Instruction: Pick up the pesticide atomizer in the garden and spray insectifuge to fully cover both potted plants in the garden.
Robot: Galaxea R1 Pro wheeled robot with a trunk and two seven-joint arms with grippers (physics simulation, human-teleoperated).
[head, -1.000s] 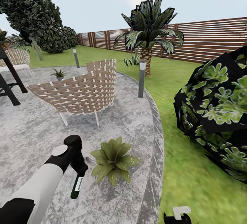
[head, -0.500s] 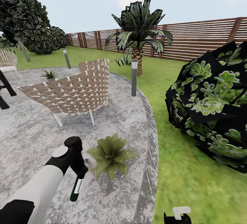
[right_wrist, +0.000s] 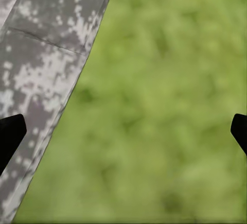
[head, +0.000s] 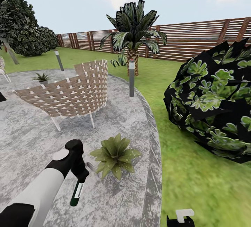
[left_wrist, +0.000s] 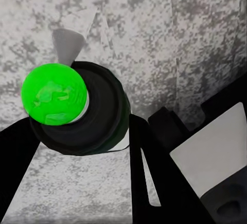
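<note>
Stone patio point(head: 31, 140), pesticide atomizer point(head: 77, 193) seemingly between left jaws

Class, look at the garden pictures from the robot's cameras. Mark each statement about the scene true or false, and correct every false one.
1. The left gripper holds the slim dark pesticide atomizer with a white label. True.
2. The near potted plant with broad green leaves stands on the lawn. False: it stands on the round grey stone patio.
3. The right gripper has its jaws shut on a leaf. False: the jaws are wide apart, holding nothing.
4. A second small potted plant sits beyond the woven wicker chair. True.
5. The tall palm grows on the patio. False: it grows on grass by the brown slatted fence.
</note>
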